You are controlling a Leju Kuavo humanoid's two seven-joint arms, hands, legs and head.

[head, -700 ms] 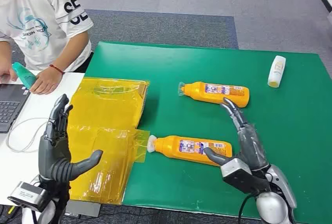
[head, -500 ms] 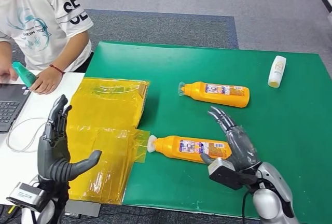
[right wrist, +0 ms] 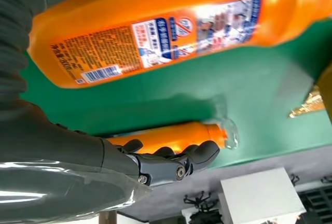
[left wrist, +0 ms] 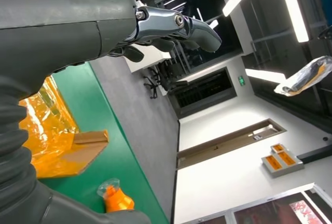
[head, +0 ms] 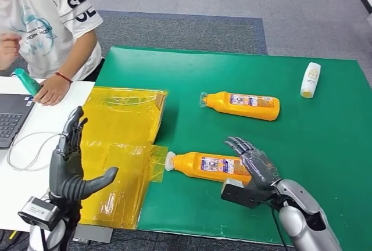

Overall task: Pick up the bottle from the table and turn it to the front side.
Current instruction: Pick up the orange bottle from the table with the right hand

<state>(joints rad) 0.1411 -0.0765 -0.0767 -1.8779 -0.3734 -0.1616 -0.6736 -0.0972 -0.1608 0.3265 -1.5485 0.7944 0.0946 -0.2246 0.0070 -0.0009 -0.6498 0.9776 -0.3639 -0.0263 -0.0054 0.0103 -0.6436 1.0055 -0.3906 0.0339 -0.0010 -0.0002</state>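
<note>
Two orange bottles are lying on their sides on the green table, caps pointing toward the yellow bag. The near bottle is resting just beside the bag's edge, its label facing up; the far bottle is lying well apart from it, further back. The right hand is sitting at the near bottle's base end, fingers spread and arching over the bottle, thumb low on the near side. From the head view I cannot tell whether the fingers are touching the bottle; in the right wrist view the bottle is filling the space just beside the palm, and the fingers are reaching past it, not closed around it. The left hand is hovering above the bag, fingers apart and pointing up, thumb sticking out sideways, holding nothing. One small white bottle is lying near the table's far right corner. A person is sitting at the white desk by a laptop, one hand resting by a teal object.
</note>
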